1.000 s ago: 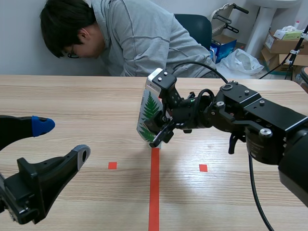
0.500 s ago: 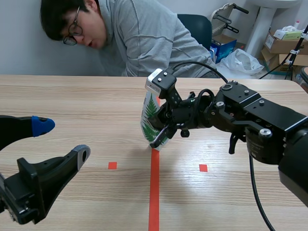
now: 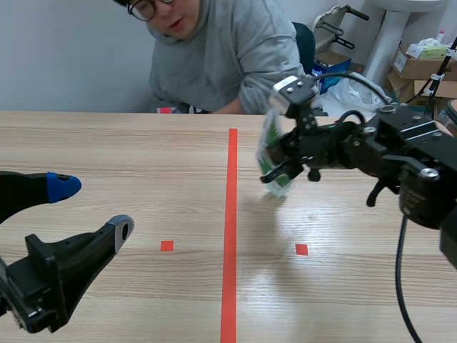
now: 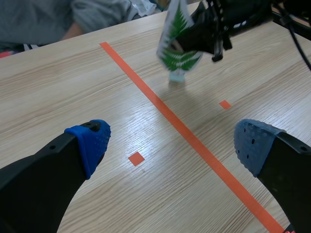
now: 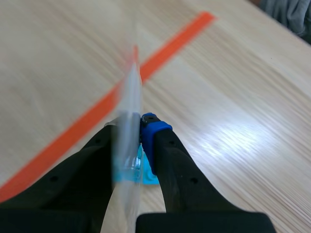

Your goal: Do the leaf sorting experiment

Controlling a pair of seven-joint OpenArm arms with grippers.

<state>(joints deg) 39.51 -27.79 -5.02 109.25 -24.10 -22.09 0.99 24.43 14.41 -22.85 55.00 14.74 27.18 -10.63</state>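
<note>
A clear laminated card with a green fern leaf (image 3: 270, 153) hangs tilted just above the table, right of the orange-red centre line (image 3: 230, 236). My right gripper (image 3: 278, 174) is shut on it, gripping from the side. In the right wrist view the card (image 5: 129, 111) is edge-on between the fingers, with a blue pad (image 5: 153, 132) pressed against it. The left wrist view has the fern card (image 4: 177, 46) far ahead of my left gripper (image 4: 170, 145), beyond the line. My left gripper (image 3: 93, 209) stands open and holds nothing, well above the table at the near left.
A person in a grey top (image 3: 214, 50) sits across the table, leaning over its far edge just behind the card. Two small orange-red squares (image 3: 166, 246) (image 3: 301, 249) flank the line. Boxes and a bag (image 3: 360, 89) lie off the table's far right.
My right arm has carried the fern card from the centre line to the right and farther away. The person has sat up. The left arm has not moved.
</note>
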